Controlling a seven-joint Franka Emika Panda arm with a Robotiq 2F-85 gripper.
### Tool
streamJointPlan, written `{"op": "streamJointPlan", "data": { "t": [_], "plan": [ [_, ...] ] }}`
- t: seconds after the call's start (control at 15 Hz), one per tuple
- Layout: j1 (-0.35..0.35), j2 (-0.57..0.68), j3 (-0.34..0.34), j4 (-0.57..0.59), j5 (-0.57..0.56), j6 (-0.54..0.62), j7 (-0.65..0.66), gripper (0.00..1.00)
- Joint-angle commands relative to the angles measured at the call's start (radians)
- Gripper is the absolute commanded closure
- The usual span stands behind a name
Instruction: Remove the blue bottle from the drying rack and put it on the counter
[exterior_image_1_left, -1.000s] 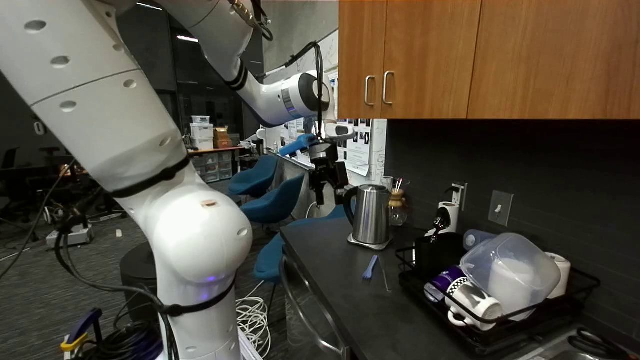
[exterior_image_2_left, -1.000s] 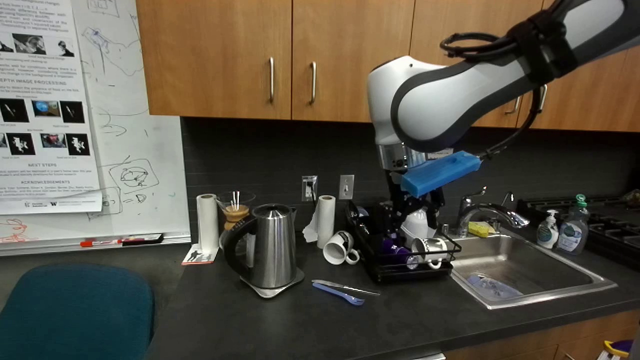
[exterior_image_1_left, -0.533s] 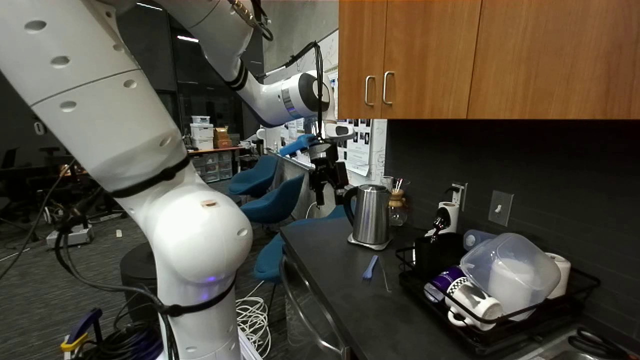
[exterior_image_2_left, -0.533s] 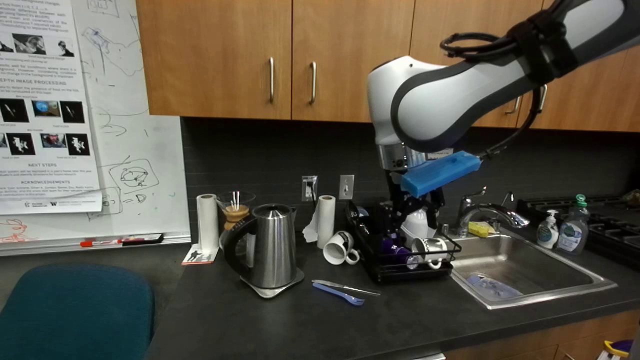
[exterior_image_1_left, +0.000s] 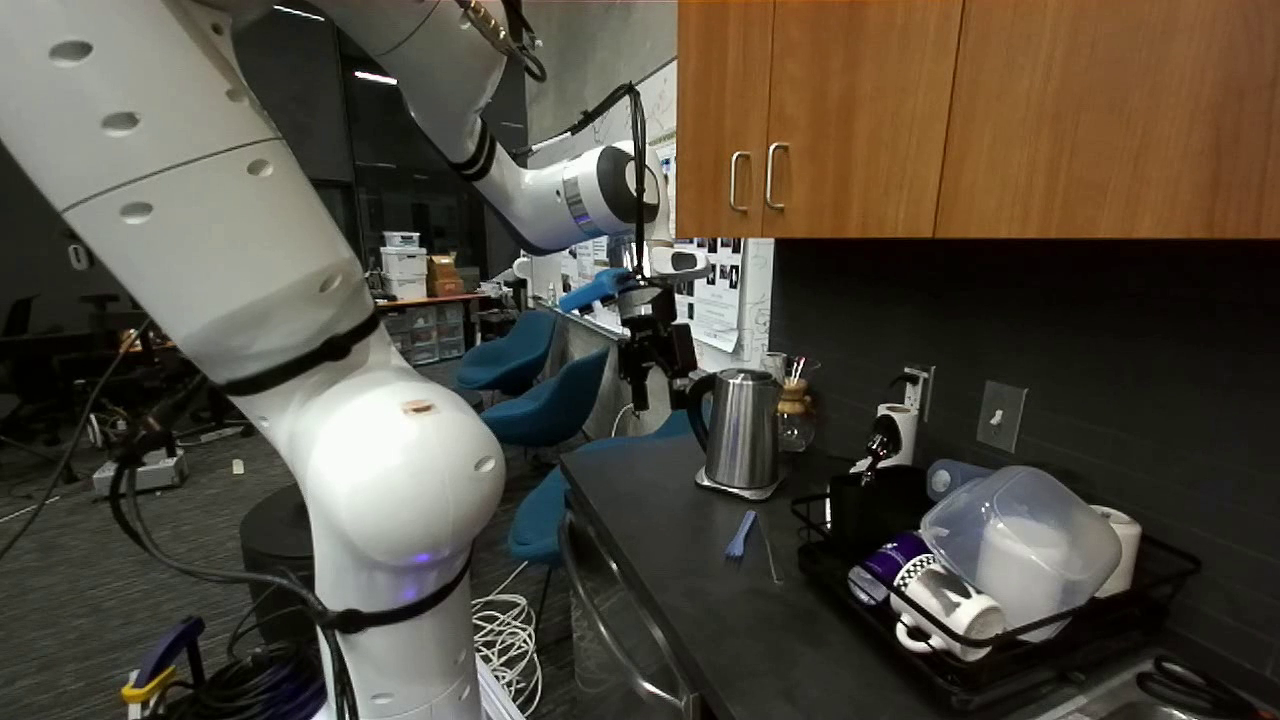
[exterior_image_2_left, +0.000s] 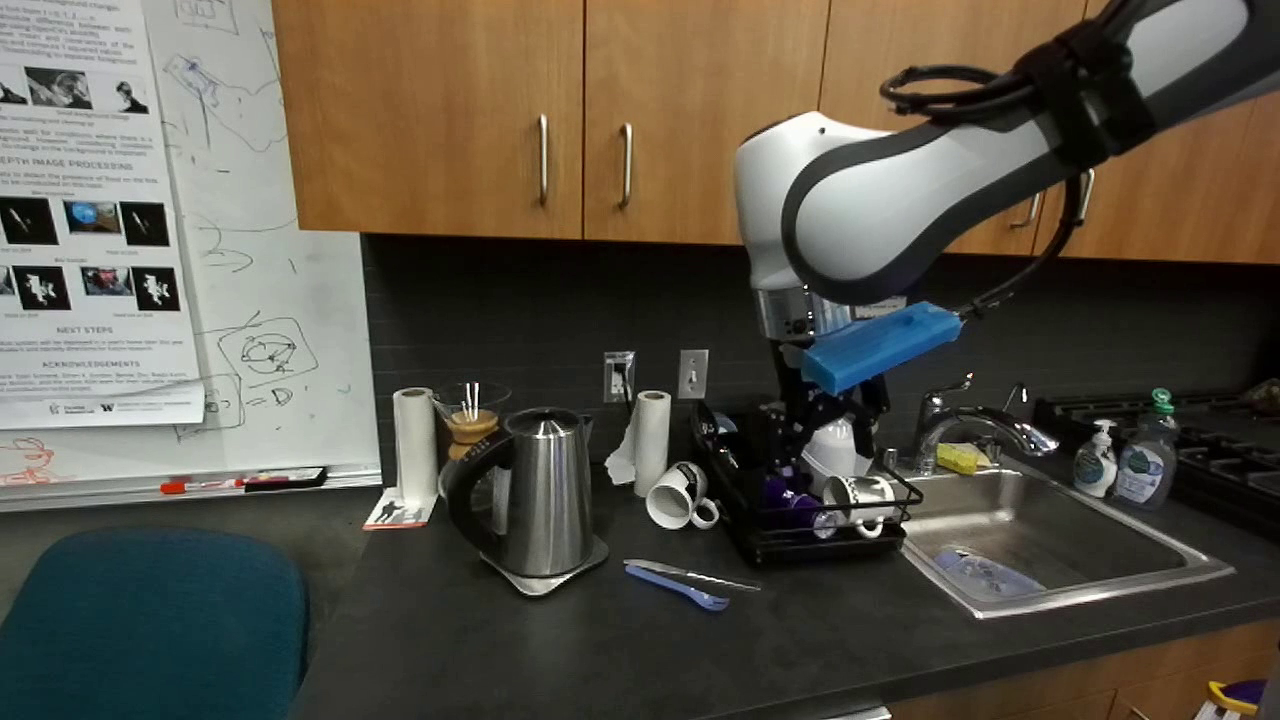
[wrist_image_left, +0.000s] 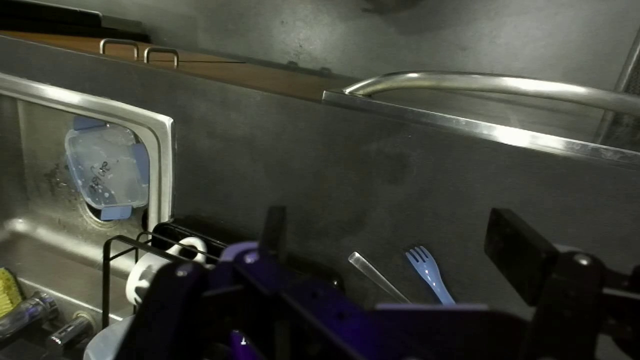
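Holds the fingers (wrist_image_left: 517, 255) spread wide, with nothing between. Hovers with the gripper (wrist_image_left: 390, 240) above the counter (wrist_image_left: 325, 165), well apart from the drying rack (exterior_image_1_left: 1060, 655) in an exterior view. Find the blue bottle (exterior_image_2_left: 790, 502) lying tilted on the rack's near side, just left of a patterned mug (exterior_image_2_left: 862, 498). Probably at the approach, before any grasp. Calls next for travel to the bottle, descent clear of the mug, then closure. Shows the bottle mostly covered in the wrist view. Cannot rule out a duller blue cylinder (exterior_image_1_left: 957, 476), partly hidden behind the translucent bowl (exterior_image_1_left: 1030, 510), as the bottle meant.
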Motion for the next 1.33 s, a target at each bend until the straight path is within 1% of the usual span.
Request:
{"op": "streamJointPlan", "data": {
  "t": [0.0,0.27,0.4,0.6,0.8,1.07,1.2,1.27],
  "plan": [
    [0.029,0.004,-0.027,0.001,-0.012,-0.003,0.010,0.00],
    [0.047,0.053,-0.017,-0.014,-0.006,0.023,0.022,0.00],
    [0.044,0.097,-0.010,-0.030,-0.038,0.062,0.048,0.00],
    [0.032,0.157,-0.016,-0.054,-0.117,0.124,0.093,0.00],
    [0.020,0.220,-0.045,-0.042,-0.197,0.154,0.132,0.00],
    [0.009,0.300,-0.096,0.024,-0.297,0.148,0.169,0.00],
    [0.013,0.332,-0.124,0.067,-0.313,0.143,0.167,0.00],
    [0.017,0.348,-0.139,0.095,-0.295,0.148,0.152,0.00]
  ]
}}
